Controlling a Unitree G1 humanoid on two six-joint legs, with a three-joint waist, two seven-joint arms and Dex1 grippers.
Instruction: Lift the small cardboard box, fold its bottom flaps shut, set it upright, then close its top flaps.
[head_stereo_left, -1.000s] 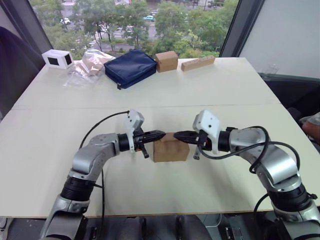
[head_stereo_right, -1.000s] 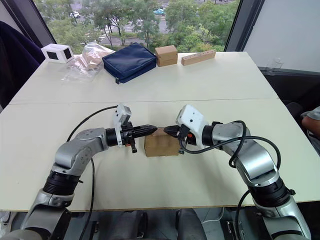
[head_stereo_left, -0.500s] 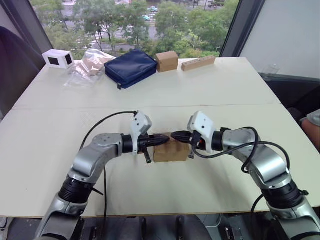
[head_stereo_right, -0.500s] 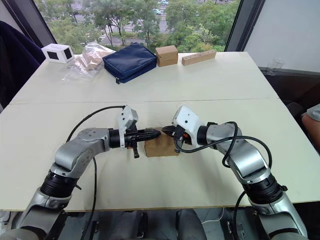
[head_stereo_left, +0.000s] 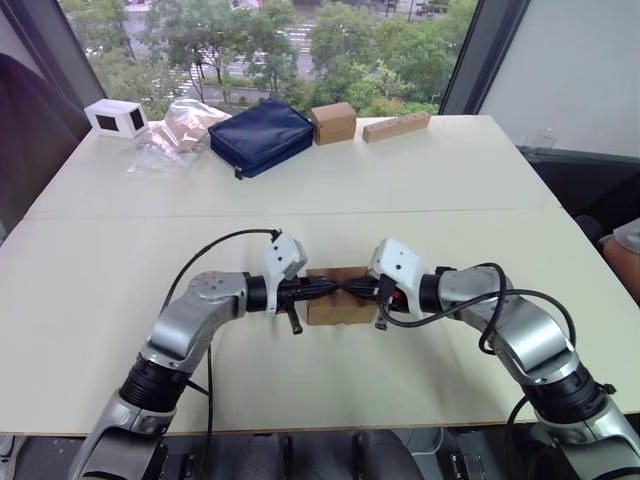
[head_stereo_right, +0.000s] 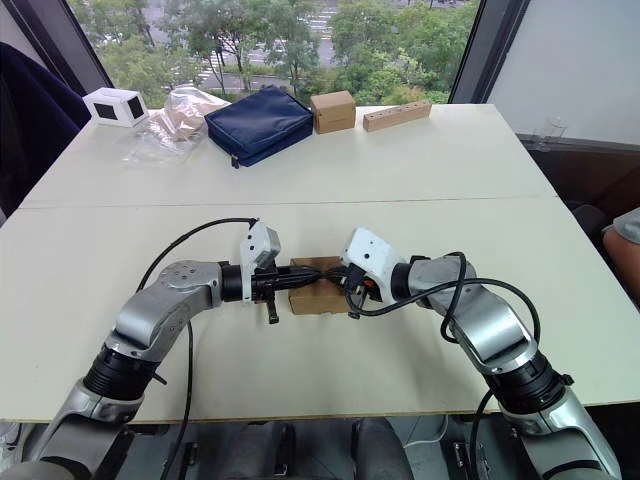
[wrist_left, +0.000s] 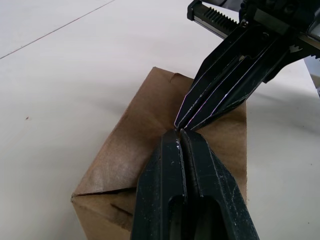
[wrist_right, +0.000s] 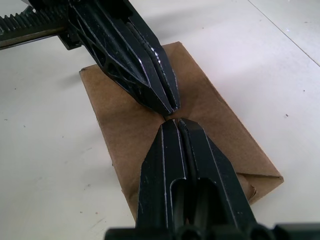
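Both end effectors clenched | left end effector (wrist_left: 179, 134) tip-to-tip with right end effector (wrist_right: 172, 122) | over small cardboard box (head_stereo_left: 335, 305) top

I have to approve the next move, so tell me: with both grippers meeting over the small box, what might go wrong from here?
Both the left gripper and the right gripper are shut, tips nearly touching over the top of the small cardboard box.

1. Any further closing in may knock the tips together.
2. They press on folded flaps near a seam; pushing down could cave the flaps inward.
3. Shut fingers grip nothing, so the box may slide on the table.
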